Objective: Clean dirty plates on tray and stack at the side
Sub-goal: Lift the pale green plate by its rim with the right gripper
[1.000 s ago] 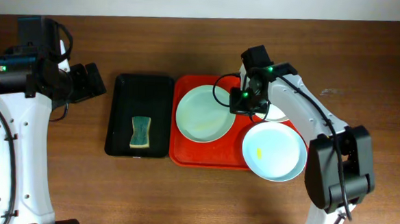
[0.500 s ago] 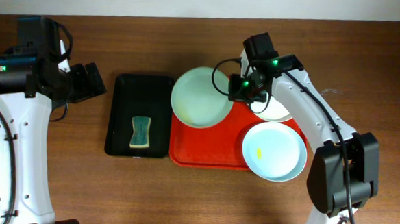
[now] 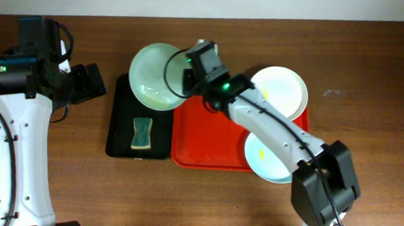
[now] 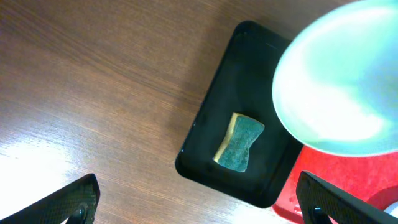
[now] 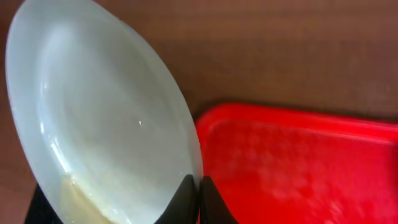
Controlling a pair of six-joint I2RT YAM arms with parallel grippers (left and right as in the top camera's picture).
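My right gripper [image 3: 186, 77] is shut on the rim of a pale mint plate [image 3: 155, 84] and holds it over the far end of the black tray [image 3: 119, 140]; the plate also fills the right wrist view [image 5: 93, 118], with the jaws [image 5: 199, 199] pinching its edge. The red tray [image 3: 211, 138] holds a white plate [image 3: 281, 89] at its far right and a pale blue plate [image 3: 265, 158] with a yellow smear at its near right. My left gripper [image 4: 199, 205] is open and empty, high above the table left of the black tray [image 4: 211, 124].
A green and yellow sponge [image 3: 141, 133] lies in the black tray and also shows in the left wrist view [image 4: 240, 142]. Bare wooden table [image 3: 370, 80] surrounds both trays.
My right gripper has lifted the mint plate off the red tray and carried it left to above the black tray. The white plate is now uncovered. The left arm has not moved.
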